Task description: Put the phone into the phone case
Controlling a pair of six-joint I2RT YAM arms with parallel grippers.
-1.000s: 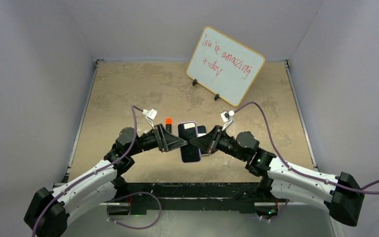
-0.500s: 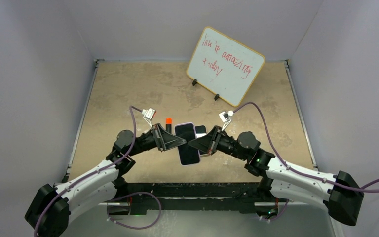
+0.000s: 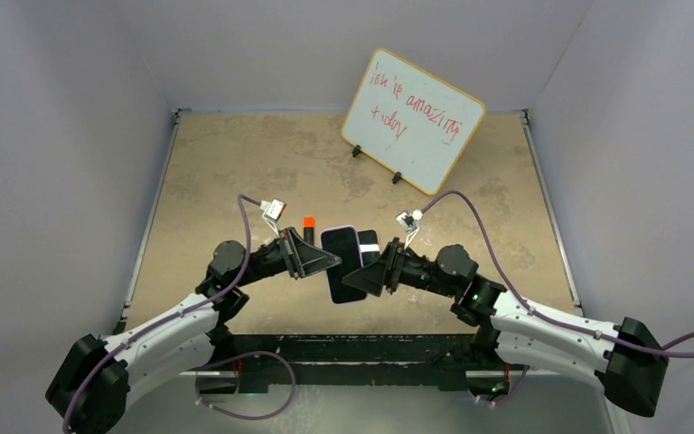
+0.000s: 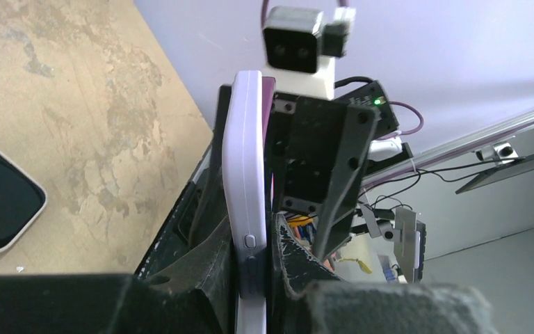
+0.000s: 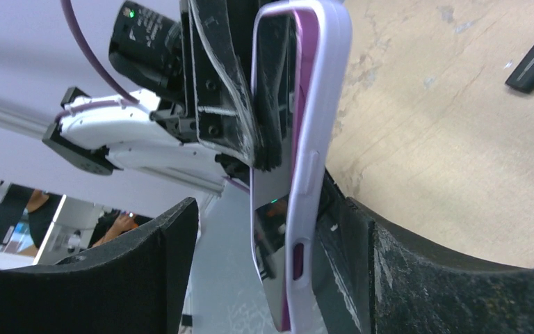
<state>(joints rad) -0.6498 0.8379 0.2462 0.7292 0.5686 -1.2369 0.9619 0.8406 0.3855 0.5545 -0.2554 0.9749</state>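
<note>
The phone (image 3: 342, 258), with its glossy black screen (image 5: 272, 229) and purple rim, sits inside the lavender phone case (image 5: 320, 104). The pair is held roughly flat above the table. My left gripper (image 3: 325, 262) is shut across the cased phone, one pad on the case's back (image 4: 243, 153) and one on the screen side; in the left wrist view the gripper (image 4: 254, 257) pinches near the side buttons. My right gripper (image 3: 359, 278) stands open around the other end (image 5: 261, 236). Its lower finger lies close beneath the case and its upper finger stands well off the screen.
A second black-screened slab with a pale edge (image 4: 0, 202) lies flat on the table (image 3: 235, 181), just to the right of the held phone (image 3: 370, 240). A black marker with an orange cap (image 3: 308, 222) lies near my left gripper. A whiteboard with red writing (image 3: 413, 119) stands at the back.
My left gripper closed on the cased phone. My right gripper then opened, let go of it and shifted slightly toward the near edge.
</note>
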